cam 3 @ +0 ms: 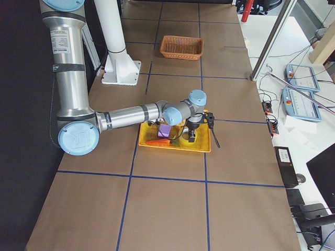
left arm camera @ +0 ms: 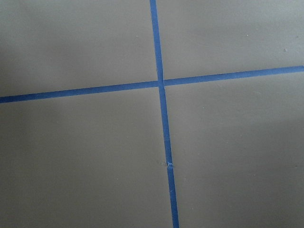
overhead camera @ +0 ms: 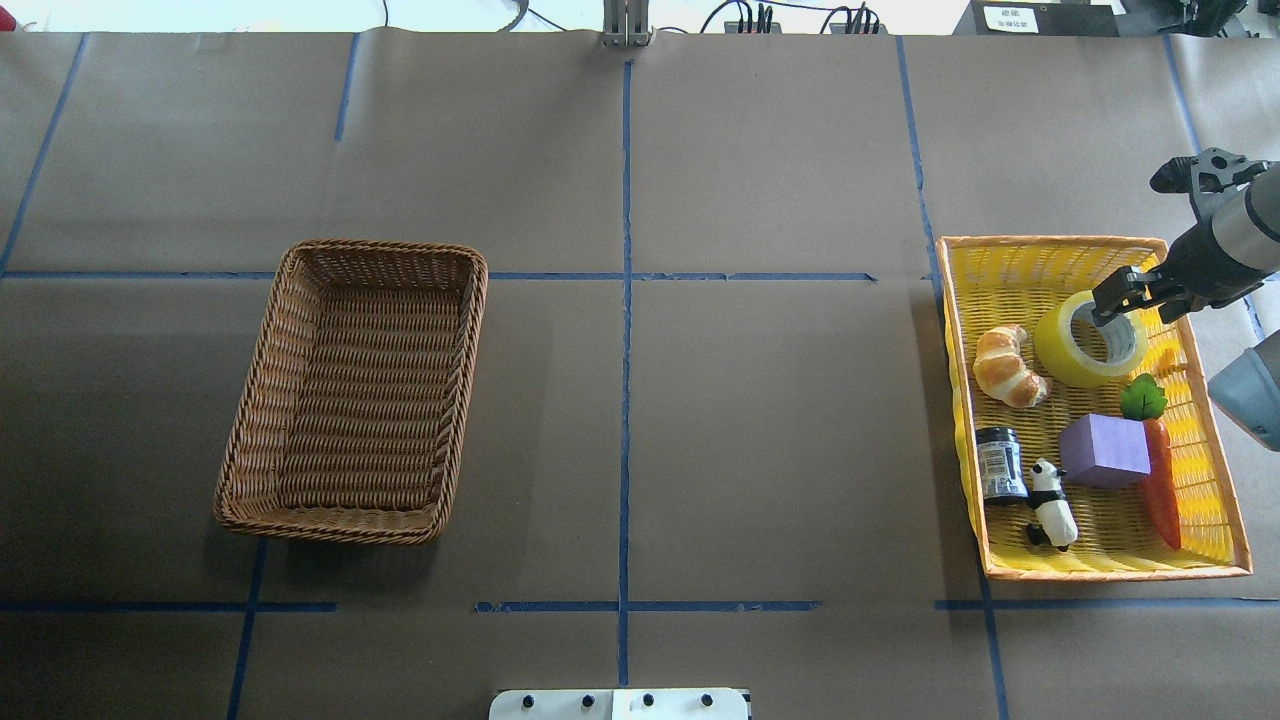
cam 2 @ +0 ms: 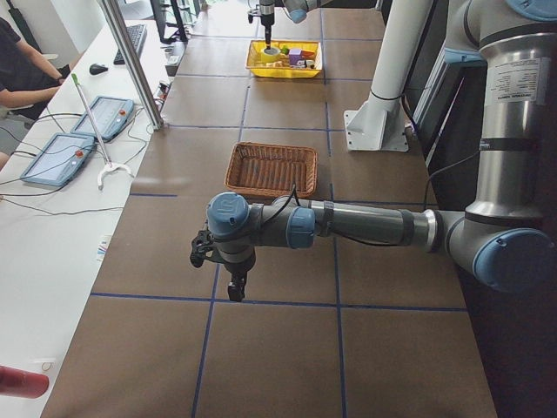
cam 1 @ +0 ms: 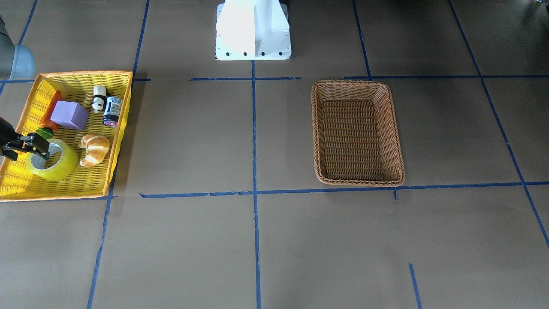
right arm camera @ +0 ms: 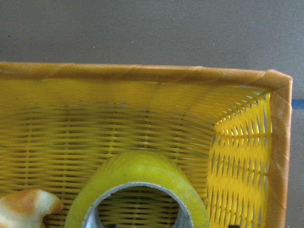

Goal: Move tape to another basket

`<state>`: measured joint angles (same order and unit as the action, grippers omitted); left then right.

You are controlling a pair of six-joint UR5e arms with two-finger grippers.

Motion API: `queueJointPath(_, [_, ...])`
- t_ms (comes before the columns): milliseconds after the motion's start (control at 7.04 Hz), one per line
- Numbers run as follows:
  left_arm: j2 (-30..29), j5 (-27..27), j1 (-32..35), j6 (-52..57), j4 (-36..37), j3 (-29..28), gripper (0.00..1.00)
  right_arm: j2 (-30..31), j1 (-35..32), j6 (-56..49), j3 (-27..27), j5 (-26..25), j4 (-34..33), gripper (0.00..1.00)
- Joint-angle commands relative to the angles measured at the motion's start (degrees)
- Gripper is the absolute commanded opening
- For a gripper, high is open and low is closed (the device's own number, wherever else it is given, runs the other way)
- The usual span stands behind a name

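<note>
The yellow-green tape (overhead camera: 1068,358) lies flat in the far part of the yellow basket (overhead camera: 1050,242) at the table's right end. My right gripper (overhead camera: 1118,305) is low over the roll's far side with its jaws open, one finger inside the core and one outside the wall. It holds nothing. The right wrist view shows the roll (right arm camera: 137,175) just below the camera. The brown wicker basket (overhead camera: 350,390) sits empty on the left half of the table. My left gripper (cam 2: 234,289) hangs over bare table beyond the wicker basket; I cannot tell whether it is open.
In the yellow basket with the tape lie a croissant (overhead camera: 1008,366), a purple block (overhead camera: 1104,452), a toy carrot (overhead camera: 1162,490), a small dark jar (overhead camera: 999,464) and a panda figure (overhead camera: 1052,505). Blue tape lines cross the brown table. The robot's white base (cam 1: 253,30) stands at mid-table.
</note>
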<state>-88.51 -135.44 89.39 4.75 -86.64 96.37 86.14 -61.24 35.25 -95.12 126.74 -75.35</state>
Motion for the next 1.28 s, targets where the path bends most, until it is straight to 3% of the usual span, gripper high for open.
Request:
queueJointPath(0, [0.00,0.00,0.00,-0.01,0.07,0.13,1.00,0.17,0.24,0.00,0.46,0.00,-0.06,0.78])
queueJointPath(284, [0.35,-3.48,0.09,0.26,-0.02,0.22,1.00,-0.01,0.94,0.08,2.21,-0.09,0.02,0.78])
queueJointPath(852, [-0.09,-3.96,0.00,0.26,0.07,0.66,1.00,-0.18,2.44,0.09,3.45,-0.97,-0.06,0.77])
queueJointPath(994, [-0.17,-3.96,0.00,0.26,0.07,0.66,1.00,-0.18,2.44,0.26,3.45,-0.97,0.02,0.73])
queueJointPath(1136, [-0.35,-3.78,0.00,0.26,0.07,0.57,1.00,-0.36,2.53,0.17,3.45,-1.06,-0.06,0.56])
